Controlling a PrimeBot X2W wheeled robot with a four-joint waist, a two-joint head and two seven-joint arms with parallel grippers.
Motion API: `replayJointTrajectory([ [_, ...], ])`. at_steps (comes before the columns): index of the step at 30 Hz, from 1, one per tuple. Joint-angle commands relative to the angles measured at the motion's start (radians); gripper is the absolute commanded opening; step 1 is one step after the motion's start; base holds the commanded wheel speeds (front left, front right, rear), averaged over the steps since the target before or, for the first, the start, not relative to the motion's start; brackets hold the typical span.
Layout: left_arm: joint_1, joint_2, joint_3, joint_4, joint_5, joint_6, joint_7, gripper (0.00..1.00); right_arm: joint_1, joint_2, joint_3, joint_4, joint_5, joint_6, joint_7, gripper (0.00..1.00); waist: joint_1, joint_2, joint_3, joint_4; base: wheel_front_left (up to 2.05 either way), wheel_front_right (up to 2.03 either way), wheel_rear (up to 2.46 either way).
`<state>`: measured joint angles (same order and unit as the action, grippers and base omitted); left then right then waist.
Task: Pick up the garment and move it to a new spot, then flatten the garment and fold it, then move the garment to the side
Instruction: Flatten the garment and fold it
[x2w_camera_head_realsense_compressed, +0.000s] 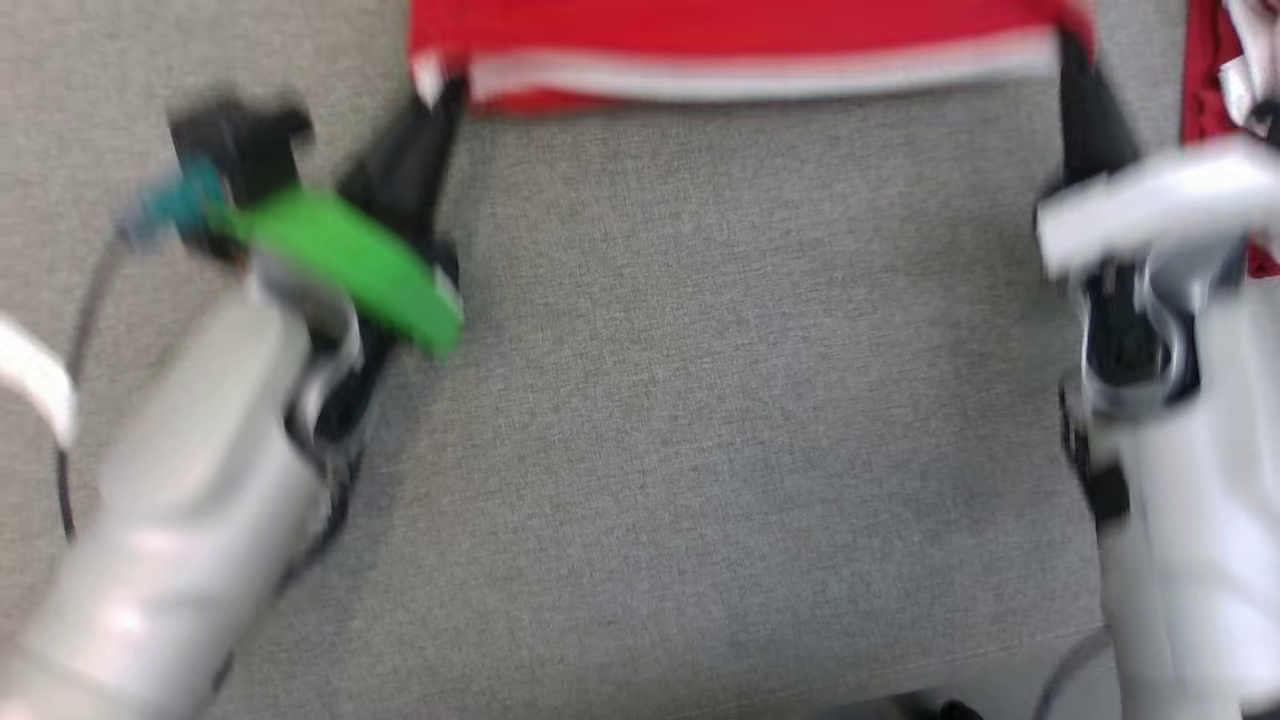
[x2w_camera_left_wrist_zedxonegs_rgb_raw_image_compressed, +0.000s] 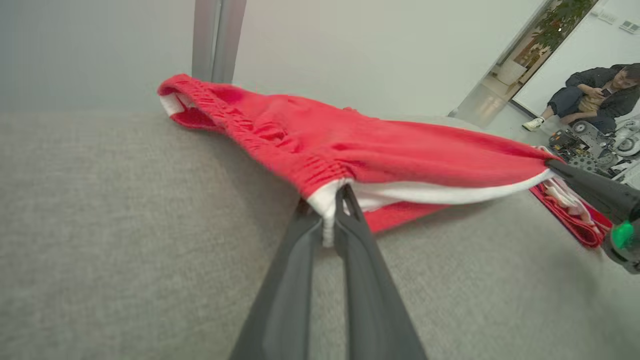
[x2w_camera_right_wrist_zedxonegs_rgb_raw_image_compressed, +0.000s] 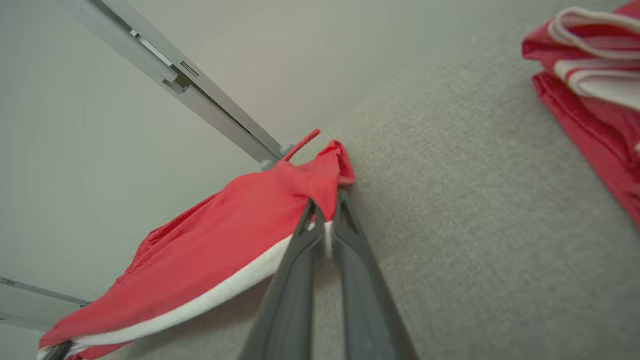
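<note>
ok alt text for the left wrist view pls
The left hand pinches the white-trimmed corner of a red garment, stretched over a grey cloth surface to the right hand gripping its far corner. A person sits in the background at upper right.

Grey fabric surface (x2w_camera_head_realsense_compressed: 700, 400) w/ red garment (x2w_camera_left_wrist_zedxonegs_rgb_raw_image_compressed: 350, 150) partly on it, folded red/white pile (x2w_camera_right_wrist_zedxonegs_rgb_raw_image_compressed: 590, 115) at rt

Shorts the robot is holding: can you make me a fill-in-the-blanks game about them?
1. The shorts are ____ with a white stripe.
2. The left pincer and the right pincer are each ____ on the shorts' edge.
3. Under the shorts is a ____ fabric surface.
4. A folded pile of red cloth lies on the robot's ____ side.

Missing words: red, shut, grey, right.
</note>
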<state>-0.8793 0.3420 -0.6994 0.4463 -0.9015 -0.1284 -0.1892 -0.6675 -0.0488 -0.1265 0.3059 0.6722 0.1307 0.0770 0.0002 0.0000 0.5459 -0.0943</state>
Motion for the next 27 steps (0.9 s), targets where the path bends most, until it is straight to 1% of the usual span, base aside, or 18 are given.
replayJointTrajectory([
  [1, 0.069, 0.026, -0.012, -0.028, -0.013, -0.002, -0.020, 0.00, 0.097, -0.016, -0.006, -0.050, 0.009, 0.000, 0.008, 0.00, -0.0002, 0.0000, -0.093, 0.015, 0.00, 0.00, 0.00],
  [2, 0.135, 0.034, -0.033, -0.053, -0.013, -0.002, -0.031, 0.00, 0.181, -0.017, -0.006, -0.090, 0.027, 0.000, 0.017, 0.00, -0.0002, 0.0000, -0.123, 0.022, 0.00, 0.00, 0.00],
  [5, 0.324, 0.049, -0.040, -0.113, -0.057, 0.006, -0.051, 0.00, 0.392, -0.028, -0.003, -0.191, 0.048, -0.001, 0.049, 0.00, -0.0002, 0.0000, -0.202, 0.032, 0.00, 0.00, 0.00],
  [7, 0.449, 0.062, -0.046, -0.168, -0.082, 0.034, -0.057, 0.00, 0.525, -0.028, -0.008, -0.259, 0.069, -0.001, 0.072, 0.00, -0.0002, 0.0000, -0.257, 0.037, 0.00, 0.00, 0.00],
  [10, 0.627, 0.089, -0.075, -0.275, -0.084, 0.103, -0.061, 0.00, 0.737, -0.029, -0.034, -0.369, 0.090, -0.001, 0.111, 0.00, -0.0002, 0.0000, -0.321, 0.059, 0.00, 0.00, 0.00],
  [13, 0.753, 0.118, -0.080, -0.391, -0.109, 0.164, -0.063, 0.00, 0.901, -0.021, -0.059, -0.474, 0.108, -0.001, 0.141, 0.00, -0.0002, 0.0000, -0.343, 0.079, 0.00, 0.00, 0.00],
  [16, 0.835, 0.146, -0.083, -0.511, -0.129, 0.204, -0.055, 0.00, 1.005, -0.012, -0.083, -0.566, 0.163, -0.001, 0.166, 0.00, -0.0002, 0.0000, -0.335, 0.100, 0.00, 0.00, 0.00],
  [19, 0.855, 0.157, -0.069, -0.593, -0.156, 0.217, -0.044, 0.00, 1.030, -0.007, -0.109, -0.607, 0.196, -0.001, 0.188, 0.00, -0.0002, 0.0000, -0.319, 0.115, 0.00, 0.00, 0.00],
  [22, 0.821, 0.159, -0.063, -0.628, -0.169, 0.209, -0.020, 0.00, 0.957, -0.006, -0.130, -0.610, 0.183, -0.001, 0.222, 0.00, -0.0002, 0.0000, -0.297, 0.124, 0.00, 0.00, 0.00],
  [25, 0.762, 0.119, -0.065, -0.643, -0.200, 0.182, 0.010, 0.00, 0.861, -0.006, -0.145, -0.596, 0.147, -0.001, 0.265, 0.00, -0.0002, 0.0000, -0.267, 0.144, 0.00, 0.00, 0.00],
  [27, 0.713, 0.089, -0.063, -0.635, -0.222, 0.168, 0.039, 0.00, 0.769, -0.012, -0.155, -0.580, 0.132, -0.001, 0.315, 0.00, -0.0002, 0.0000, -0.246, 0.165, 0.00, 0.00, 0.00],
])
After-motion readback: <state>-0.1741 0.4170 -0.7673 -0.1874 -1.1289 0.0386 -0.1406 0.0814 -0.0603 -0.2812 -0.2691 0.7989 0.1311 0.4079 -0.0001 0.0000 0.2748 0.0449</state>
